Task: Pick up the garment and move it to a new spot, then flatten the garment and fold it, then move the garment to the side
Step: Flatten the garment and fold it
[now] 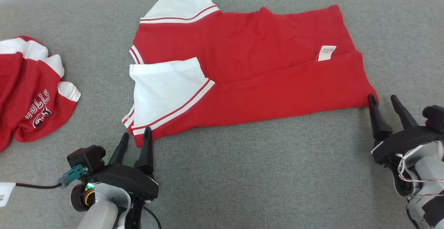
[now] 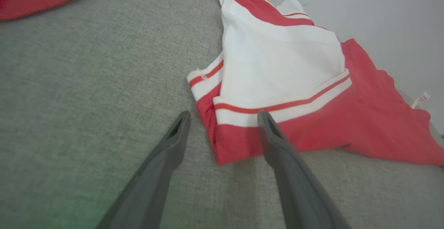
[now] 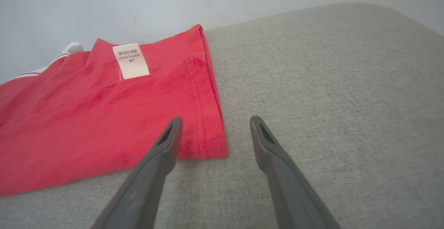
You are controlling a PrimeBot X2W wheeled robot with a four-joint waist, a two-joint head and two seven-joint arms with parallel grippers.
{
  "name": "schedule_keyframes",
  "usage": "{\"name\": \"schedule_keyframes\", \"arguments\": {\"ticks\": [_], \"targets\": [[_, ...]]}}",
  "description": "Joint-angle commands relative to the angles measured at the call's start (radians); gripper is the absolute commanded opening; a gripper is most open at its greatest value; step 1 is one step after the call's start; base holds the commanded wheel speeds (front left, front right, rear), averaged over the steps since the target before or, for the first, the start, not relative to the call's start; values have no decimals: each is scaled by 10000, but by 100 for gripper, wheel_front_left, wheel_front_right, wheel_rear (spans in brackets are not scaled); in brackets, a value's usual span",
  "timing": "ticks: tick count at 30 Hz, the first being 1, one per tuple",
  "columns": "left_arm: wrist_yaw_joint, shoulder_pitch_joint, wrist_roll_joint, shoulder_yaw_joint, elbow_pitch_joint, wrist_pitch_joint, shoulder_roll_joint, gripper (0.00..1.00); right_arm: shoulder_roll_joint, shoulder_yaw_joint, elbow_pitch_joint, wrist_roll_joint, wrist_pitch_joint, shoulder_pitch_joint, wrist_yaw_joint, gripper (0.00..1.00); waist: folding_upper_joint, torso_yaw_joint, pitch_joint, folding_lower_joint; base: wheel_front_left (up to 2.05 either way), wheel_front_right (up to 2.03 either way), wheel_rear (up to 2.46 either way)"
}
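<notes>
Straddling the near corners of the garment [image 1: 263, 66], left fingers [image 1: 146, 149] and right fingers [image 1: 376, 118] stand apart, open cushion [image 1: 260, 173] alongside.

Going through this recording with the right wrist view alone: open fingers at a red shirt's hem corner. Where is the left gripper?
Observer: The left gripper is open at the red shirt's opposite near corner, by the sleeves, holding nothing.
Operator: Is the shirt folded yet?
Observer: Partly; its near long side is turned over, a white sleeve lying on top.
Operator: Anything else nearby?
Observer: A second red and white garment lies crumpled at the robot's far left.
</notes>
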Motion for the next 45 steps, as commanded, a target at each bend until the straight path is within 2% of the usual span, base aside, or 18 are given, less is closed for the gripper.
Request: {"name": "schedule_keyframes", "arguments": {"ticks": [1, 2, 3, 8, 15, 19, 20, 21, 23, 25, 26, 28, 29, 35, 45], "targets": [[-107, 211, -203, -59, -34, 190, -134, 65, 128, 51, 90, -45, -5, -19, -23, 100, 0, 5, 6, 1, 0, 0, 0], [-165, 181, -233, -82, -72, 232, -142, 43, 161, 64, 160, 21, -5, -49, -23, 100, 0, 2, 4, 1, 0, 0, 0], [-189, 129, -266, -82, -99, 245, -149, 0, 182, 80, 221, 68, -7, -100, -23, 100, 0, -5, 3, 1, 0, 0, 0], [-394, 48, -315, -110, -263, 173, -115, 0, 383, 215, 646, 311, -6, -292, -23, 100, 0, -25, -63, 1, 0, 0, 0], [-456, 235, -346, -82, -330, 20, -7, 0, 588, 378, 1296, 883, -7, -519, -23, 100, 0, 65, -289, 1, 0, 0, 0], [-465, 312, -361, -108, -348, 6, 15, 0, 642, 592, 1559, 974, -6, -693, -23, 71, 0, 122, -361, 1, 0, 0, 0], [-464, 321, -362, -117, -351, 9, 22, 0, 617, 630, 1617, 949, -6, -744, -23, 72, 0, 133, -372, 1, 0, 0, 0], [-463, 326, -365, -128, -352, 23, 27, 0, 595, 671, 1664, 902, -6, -794, -23, 78, 0, 143, -376, 1, 0, 0, 0], [-472, 328, -344, -150, -359, 65, 45, 0, 582, 776, 1793, 802, -6, -898, -23, 77, 0, 169, -377, 1, 0, 0, 0], [-474, 316, -348, -166, -375, 84, 55, 0, 641, 876, 1956, 789, -6, -983, -24, 51, 0, 195, -364, 1, 0, 0, 0], [-479, 299, -350, -175, -381, 87, 58, 0, 656, 949, 2079, 787, -6, -1027, -24, 44, 0, 212, -354, 1, 0, 0, 0], [-488, 258, -347, -192, -383, 99, 63, 0, 675, 1059, 2302, 803, -6, -1144, -24, 7, 0, 239, -334, 1, 0, 0, 0], [-488, 234, -345, -201, -385, 108, 62, 0, 700, 1152, 2362, 806, -6, -1184, -24, 0, 0, 253, -327, 1, 0, 0, 0], [-529, 268, -391, -220, -409, 66, 81, 0, 593, 1256, 2345, 990, -6, -1120, -24, 0, 0, 261, -386, 1, 0, 0, 0], [-395, 1068, -574, -56, -1126, -29, 334, 0, -6, 1256, 1297, 1281, -6, 6, -24, 0, 0, 94, -719, 1, 0, 0, 0]]}}
